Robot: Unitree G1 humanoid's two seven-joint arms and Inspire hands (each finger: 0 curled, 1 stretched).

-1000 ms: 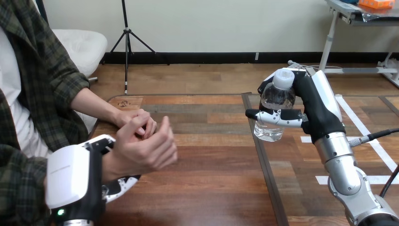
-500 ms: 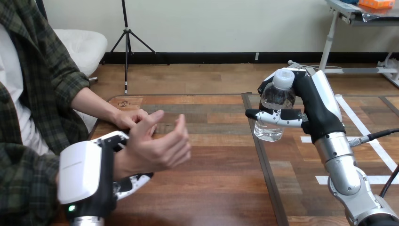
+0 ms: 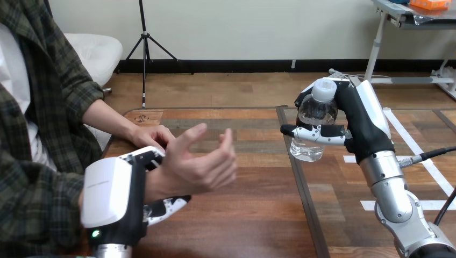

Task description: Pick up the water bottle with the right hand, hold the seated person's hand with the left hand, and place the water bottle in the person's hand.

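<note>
Nearest, the left hand gripped the person's wrist, with the person's hand cupped open above the table. Farther right, the right hand clasped the water bottle upright in the air, well apart from that palm. A loosened clasp during the crossing could let it slip.

A pale, plain wall runs across the back, closed at its foot by a black baseboard above a floor of wooden boards. A black tripod stands before the wall, with a white cushioned seat at the far left and a grey metal-framed table carrying an orange thing at the far right. The worktop is of brown wooden planks, split by a dark seam from far edge to near, with white tape lines on its right part.
</note>
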